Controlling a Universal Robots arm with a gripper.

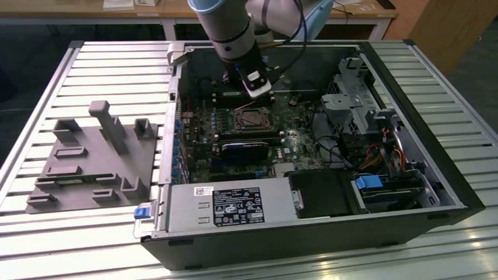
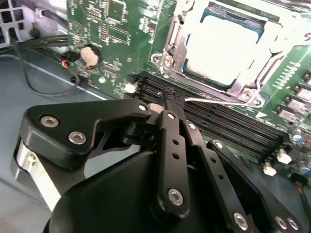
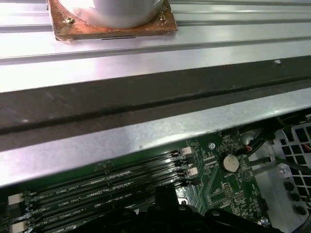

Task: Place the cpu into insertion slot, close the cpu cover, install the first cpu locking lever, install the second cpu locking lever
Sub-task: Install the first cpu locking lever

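Note:
In the second wrist view the cpu (image 2: 226, 43) lies flat in the insertion slot (image 1: 251, 118) on the green board, its silvery top showing. The cpu cover (image 2: 241, 87) lies down around it as a silver frame. A thin wire locking lever (image 2: 214, 100) runs along the socket's edge beside the memory slots. My gripper (image 2: 167, 103) has its black fingers drawn together, the tips right at the lever's free end; whether they pinch it I cannot tell. In the exterior view the gripper (image 1: 249, 98) hangs just behind the socket inside the open computer case.
Black memory slots (image 2: 218, 126) lie next to the socket under the gripper. A coin battery (image 3: 229, 162) sits on the board. The case walls (image 1: 172, 116) enclose the board, with a power supply (image 1: 225, 207) in front and a drive cage (image 1: 354, 105) on the exterior view's right. A grey fixture (image 1: 93, 157) rests on the slatted table.

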